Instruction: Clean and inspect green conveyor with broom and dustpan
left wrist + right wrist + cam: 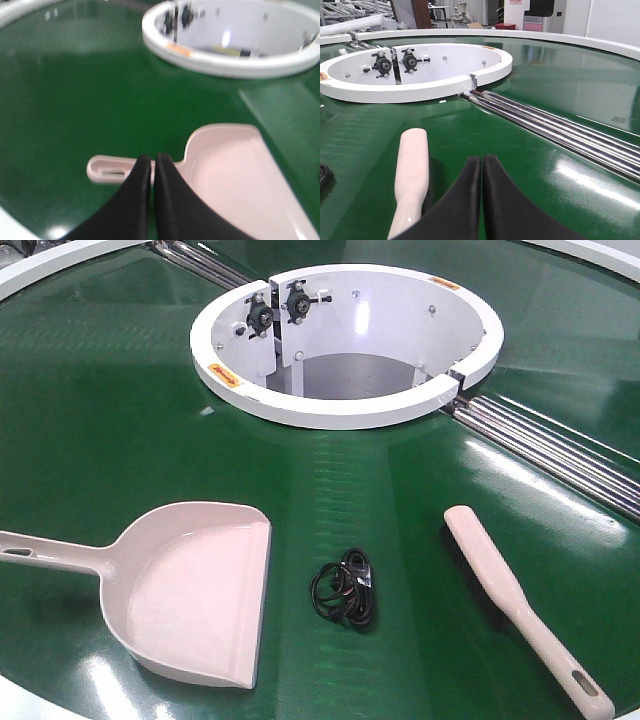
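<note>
Two tools are lying on the green conveyor (100, 420): the dustpan (190, 590) at eight o'clock from the white ring (330, 410), a coiled black cable (345, 590) at six, the broom (520, 605) at four. Your left gripper (153, 159) is hovering short of the dustpan's handle with its jaws pressed together. Your right gripper (482, 160) is likewise closed beside the broom. Spread both before descending squarely onto each handle.

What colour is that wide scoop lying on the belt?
The dustpan is pale beige-pink, clearest in the exterior front-facing view.
</note>
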`<state>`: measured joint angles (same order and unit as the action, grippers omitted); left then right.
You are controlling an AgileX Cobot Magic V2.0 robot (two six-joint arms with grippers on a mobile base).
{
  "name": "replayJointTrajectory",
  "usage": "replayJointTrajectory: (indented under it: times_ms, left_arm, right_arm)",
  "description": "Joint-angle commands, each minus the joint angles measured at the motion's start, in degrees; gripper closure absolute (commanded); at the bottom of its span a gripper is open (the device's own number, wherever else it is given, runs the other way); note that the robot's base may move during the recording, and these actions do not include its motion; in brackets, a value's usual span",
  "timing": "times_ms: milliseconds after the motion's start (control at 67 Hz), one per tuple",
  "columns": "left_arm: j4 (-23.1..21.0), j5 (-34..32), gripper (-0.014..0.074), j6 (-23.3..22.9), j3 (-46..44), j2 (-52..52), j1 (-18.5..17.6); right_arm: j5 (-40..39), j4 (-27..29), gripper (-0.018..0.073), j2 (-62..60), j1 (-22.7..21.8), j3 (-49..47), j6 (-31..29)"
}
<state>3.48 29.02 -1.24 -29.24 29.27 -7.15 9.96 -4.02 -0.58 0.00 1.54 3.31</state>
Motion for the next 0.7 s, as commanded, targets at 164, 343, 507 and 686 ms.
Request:
replayJointTrajectory:
  times_ms: [164, 343, 507, 686]
  left_arm:
    - [-2.66, 0.18, 0.0603, -0.35, -2.03, 5.21, -0.02]
    - [-2.65, 0.15, 0.0593, -1.92, -2.03, 6.42, -0.02]
    - [-2.63, 0.42, 0.0499, -0.77, -2.03, 6.42, -0.02]
    - [-2.63, 1.94, 0.0272, 0.25, -2.03, 6.42, -0.02]
  right_arm:
    - [-4.32, -0.11, 0.0569, -1.04, -0.24, 1.23, -0.17]
    - [-4.32, -0.11, 0.0569, -1.04, -0.24, 1.23, -0.17]
    - [-4.32, -0.11, 0.0569, -1.04, -0.24, 1.23, -0.17]
    - [-4.32, -0.11, 0.0569, -1.04, -0.24, 1.23, -0.17]
